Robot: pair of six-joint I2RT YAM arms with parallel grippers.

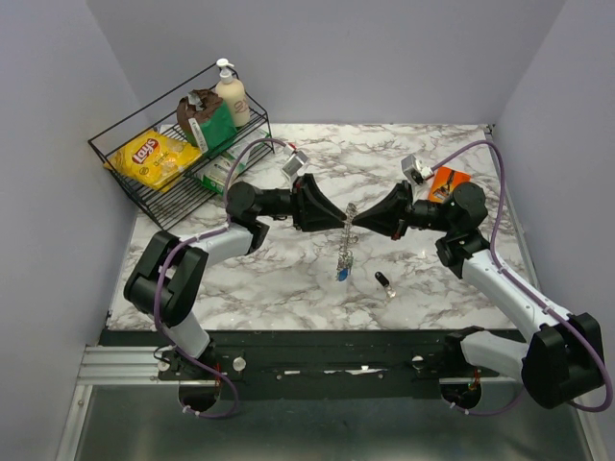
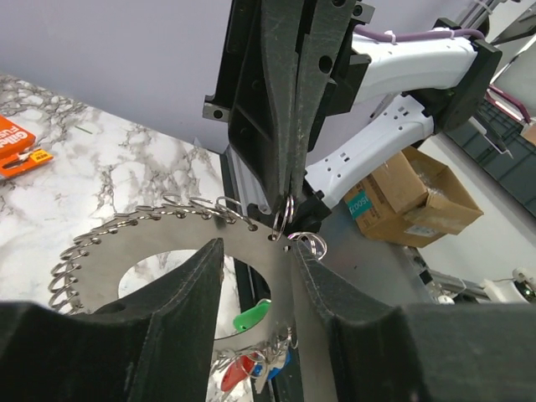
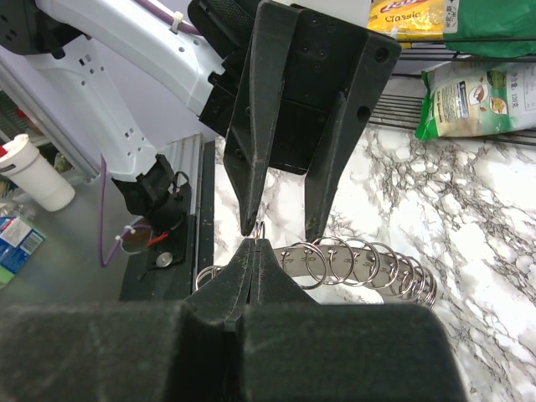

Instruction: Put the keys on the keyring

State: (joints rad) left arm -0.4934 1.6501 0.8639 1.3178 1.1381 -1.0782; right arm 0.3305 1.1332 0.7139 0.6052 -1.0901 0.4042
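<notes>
The keyring (image 2: 159, 243) hangs in the air above the middle of the tabletop (image 1: 269, 279), standing on edge between the two arms, probably so that its rim of small wire loops is free on both faces and a key can be worked onto one. The right gripper (image 2: 282, 197) carries it: its jaws are pressed fully together on one split ring (image 2: 283, 222) at the top of the rim, so the plate dangles beneath. A cluster of keys (image 2: 251, 368) with red and blue heads hangs at the plate's lower edge, while the black key (image 1: 384, 281) lies loose on the tabletop, just to the right of the hanging ring and toward the near edge. The left gripper (image 3: 281, 232) faces the right one nose to nose, its jaws partly apart and straddling the rim on either side of the pinched loop. I see no firm contact with the plate; it looks placed to steady the ring. Both arms reach inward from the near corners with elbows bent and forearms roughly level, the wrists held so that the grippers point at each other horizontally.
</notes>
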